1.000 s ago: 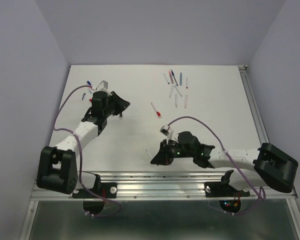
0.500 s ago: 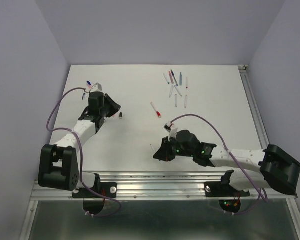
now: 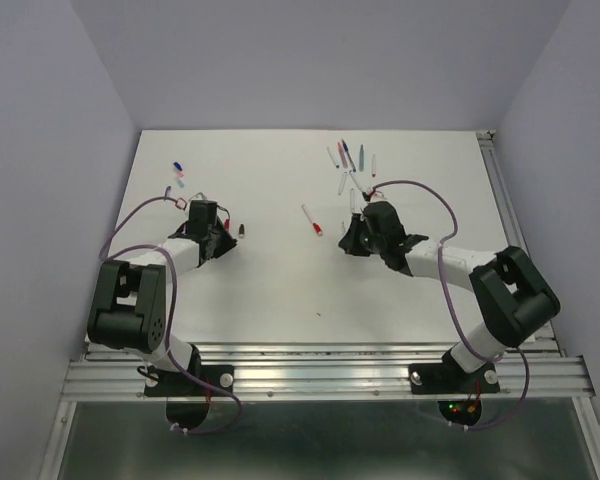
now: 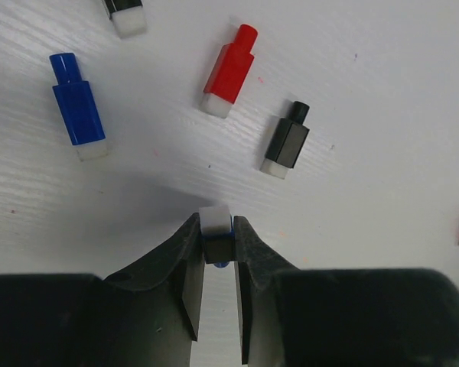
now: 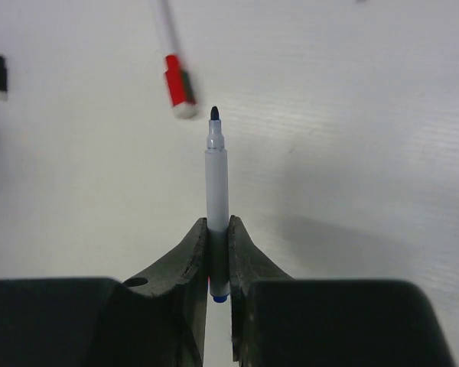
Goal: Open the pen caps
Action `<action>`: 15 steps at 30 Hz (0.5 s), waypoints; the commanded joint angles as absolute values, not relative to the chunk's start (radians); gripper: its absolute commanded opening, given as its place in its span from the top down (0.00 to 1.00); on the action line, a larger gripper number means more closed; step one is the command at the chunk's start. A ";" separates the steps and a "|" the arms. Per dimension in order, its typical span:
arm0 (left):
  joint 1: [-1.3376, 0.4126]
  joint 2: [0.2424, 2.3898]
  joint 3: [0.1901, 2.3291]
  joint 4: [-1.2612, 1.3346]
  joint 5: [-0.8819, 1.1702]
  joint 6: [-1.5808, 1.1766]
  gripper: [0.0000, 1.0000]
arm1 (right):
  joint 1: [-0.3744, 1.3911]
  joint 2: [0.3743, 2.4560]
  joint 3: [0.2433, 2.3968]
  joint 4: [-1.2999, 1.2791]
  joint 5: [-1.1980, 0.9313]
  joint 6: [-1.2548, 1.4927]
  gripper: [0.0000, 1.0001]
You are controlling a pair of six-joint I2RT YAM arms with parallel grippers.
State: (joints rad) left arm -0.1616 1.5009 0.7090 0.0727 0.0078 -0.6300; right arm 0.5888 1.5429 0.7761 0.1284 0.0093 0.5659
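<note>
- The left gripper (image 4: pixel 216 243) is clamping its jaws on a small cap (image 4: pixel 215 223). The cap's white rim is poking out past the fingertips. Its body is mostly hidden and may be blue.
- On the white table (image 4: pixel 382 99) just beyond that gripper, a black cap (image 4: pixel 285 139), a red cap (image 4: pixel 229 70) and a blue cap (image 4: pixel 76 105) are lying loose, each apart from the others.
- The right gripper (image 5: pixel 218 256) is squeezing its jaws shut on a bare pen (image 5: pixel 216 183). The pen's dark tip is pointing away from the wrist, with no cap on it.
- A second pen (image 5: pixel 159 19) is lying just ahead and to the left of that tip, wearing a fitted cap (image 5: pixel 177 86) that is red.
- From above, the two grippers are sitting well apart over the table. A group of pens (image 3: pixel 352 175) is lying beyond the right gripper.
</note>
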 commanded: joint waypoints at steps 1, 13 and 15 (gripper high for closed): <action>-0.160 1.517 0.755 0.072 -0.032 -0.609 0.71 | 0.514 1.640 0.902 0.114 0.078 0.505 0.98; -0.160 1.554 0.790 0.037 -0.011 -0.598 0.44 | 0.446 1.884 1.117 0.008 0.129 0.457 0.94; -0.160 1.542 0.790 0.037 -0.005 -0.597 0.38 | 0.445 1.896 1.137 0.005 0.161 0.457 0.93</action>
State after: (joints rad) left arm -0.1616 1.5669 0.7601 0.0593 -0.0063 -0.6178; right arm 0.4450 1.8732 1.0691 0.0288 0.0887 0.4786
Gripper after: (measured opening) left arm 0.575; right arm 0.156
